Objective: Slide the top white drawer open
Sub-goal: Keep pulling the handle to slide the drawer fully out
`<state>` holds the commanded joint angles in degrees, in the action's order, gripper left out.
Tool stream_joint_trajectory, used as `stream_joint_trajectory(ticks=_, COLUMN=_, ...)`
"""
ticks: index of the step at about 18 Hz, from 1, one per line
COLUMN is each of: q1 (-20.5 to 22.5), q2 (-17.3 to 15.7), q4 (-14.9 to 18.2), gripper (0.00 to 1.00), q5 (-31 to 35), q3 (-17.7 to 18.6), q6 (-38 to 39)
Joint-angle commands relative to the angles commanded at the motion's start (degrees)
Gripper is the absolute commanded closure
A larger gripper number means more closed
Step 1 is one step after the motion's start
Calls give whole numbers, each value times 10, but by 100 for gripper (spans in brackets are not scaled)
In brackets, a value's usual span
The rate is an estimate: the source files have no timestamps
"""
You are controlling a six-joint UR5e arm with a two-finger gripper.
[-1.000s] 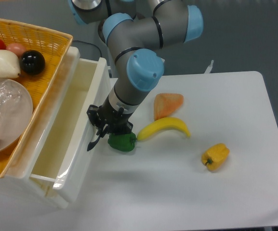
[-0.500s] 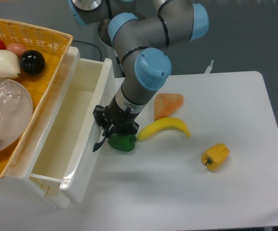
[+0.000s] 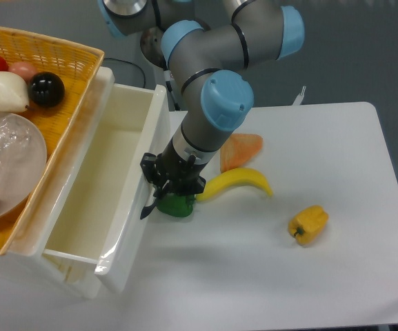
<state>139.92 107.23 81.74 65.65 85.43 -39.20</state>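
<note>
The top white drawer (image 3: 105, 179) is a deep white tray, pulled well out of its cabinet toward the right, and its inside is bare. My gripper (image 3: 158, 185) is down at the drawer's front face, its black fingers closed on its top rim. The lower drawer is hidden under the top one.
A wicker basket (image 3: 61, 58) with round fruit and a plastic bowl sits on the cabinet top. A green pepper (image 3: 175, 205) lies right beside the gripper. A banana (image 3: 239, 183), an orange wedge (image 3: 241, 147) and a yellow pepper (image 3: 309, 223) lie on the table.
The gripper has moved right with the drawer's front, and the top drawer has slid further out, its front now closer to the green pepper.
</note>
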Motion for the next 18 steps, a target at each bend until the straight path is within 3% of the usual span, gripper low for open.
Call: stream_joint_trajectory(ticks=18, q1=20, q2=11, q4=5, gripper=84, q5=-3, q3=-1, q6=-18)
